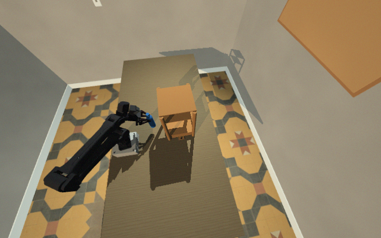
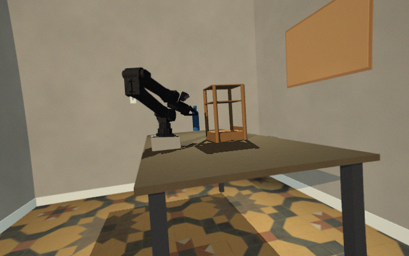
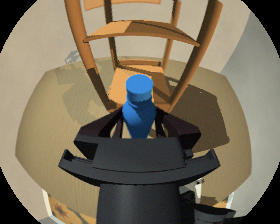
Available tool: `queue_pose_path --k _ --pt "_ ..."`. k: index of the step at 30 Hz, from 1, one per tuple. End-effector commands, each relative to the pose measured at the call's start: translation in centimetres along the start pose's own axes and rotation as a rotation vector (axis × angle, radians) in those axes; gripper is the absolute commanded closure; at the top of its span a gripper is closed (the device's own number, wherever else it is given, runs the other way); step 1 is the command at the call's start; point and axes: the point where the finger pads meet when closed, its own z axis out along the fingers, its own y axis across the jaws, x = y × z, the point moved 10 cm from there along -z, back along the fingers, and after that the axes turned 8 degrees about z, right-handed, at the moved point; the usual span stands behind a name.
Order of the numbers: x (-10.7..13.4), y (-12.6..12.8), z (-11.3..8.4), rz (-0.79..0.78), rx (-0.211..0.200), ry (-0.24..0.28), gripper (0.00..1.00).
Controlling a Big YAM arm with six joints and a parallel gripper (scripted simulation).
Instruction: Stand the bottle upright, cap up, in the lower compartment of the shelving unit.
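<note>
I hold the blue bottle (image 2: 195, 119) upright, cap up, clamped in my end effector (image 3: 139, 123) above the tabletop (image 2: 263, 156) just beside the shelving unit (image 2: 224, 111), so it can enter the lower compartment (image 2: 226, 133) over the front lip without tipping.

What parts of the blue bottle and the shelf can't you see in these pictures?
- Bottle bottom: wrist view, hidden behind the claw.
- Front lip of the shelving unit: exterior view, too small to make out.
- Lower compartment floor: top view, mostly covered by the unit's top board.
- Bottle's cap: exterior view, too small.
</note>
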Motion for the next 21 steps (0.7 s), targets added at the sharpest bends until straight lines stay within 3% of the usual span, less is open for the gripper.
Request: queue_pose_path --k 1,21 --pt "-4.0 1.38 -1.41 0.08 -0.031 -0.045 0.7" --pt "-3.66 1.07 -2.09 0.085 -0.034 -0.044 0.7"
